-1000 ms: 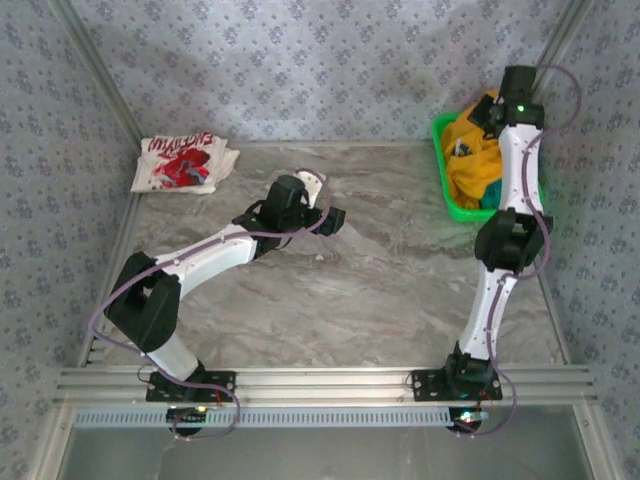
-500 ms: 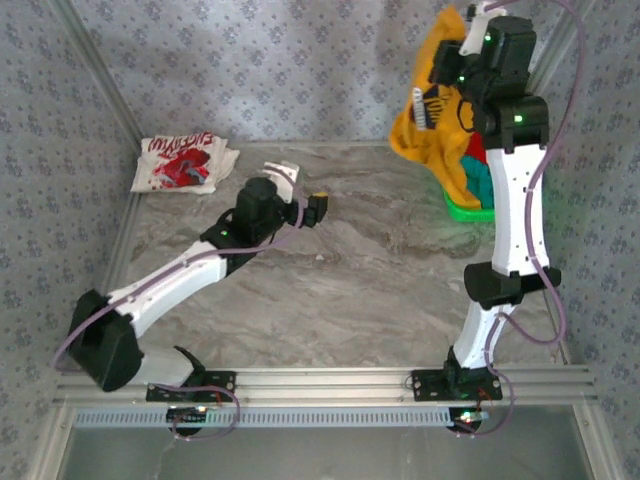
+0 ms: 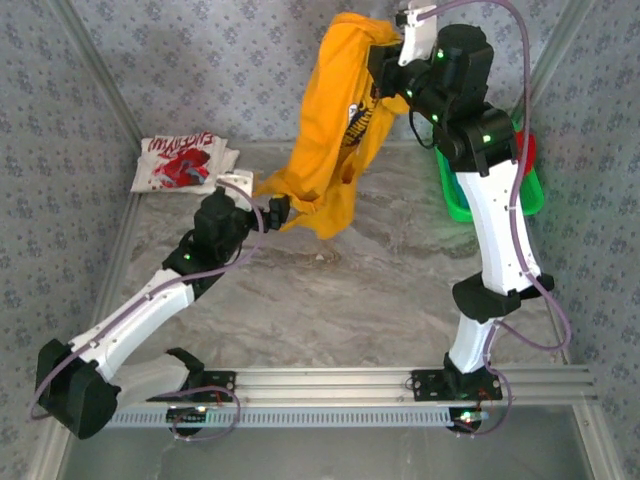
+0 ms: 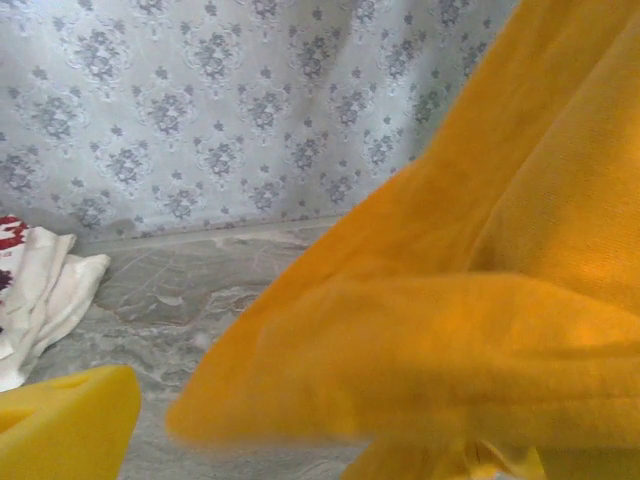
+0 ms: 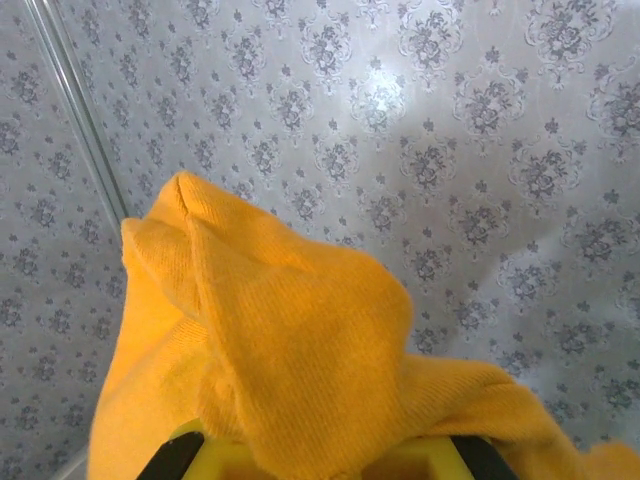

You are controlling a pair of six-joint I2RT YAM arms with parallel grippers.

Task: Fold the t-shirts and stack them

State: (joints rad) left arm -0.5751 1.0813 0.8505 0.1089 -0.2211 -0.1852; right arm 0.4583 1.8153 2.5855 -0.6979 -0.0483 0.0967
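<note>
Yellow-orange t-shirt (image 3: 335, 130) hangs pinched in right tool (image 3: 388, 62). Left tool (image 3: 272, 210) is spread beside lower hem. Best to grab that corner, then lay flat at bench (image 3: 350, 295) centre.

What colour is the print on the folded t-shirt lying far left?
Red, on the white cloth t-shirt; top external view.

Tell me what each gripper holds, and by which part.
Right gripper: shut on the yellow-orange t-shirt, pinching a bunched fold at the top of the hanging cloth. Left gripper: open, holding nothing.
</note>
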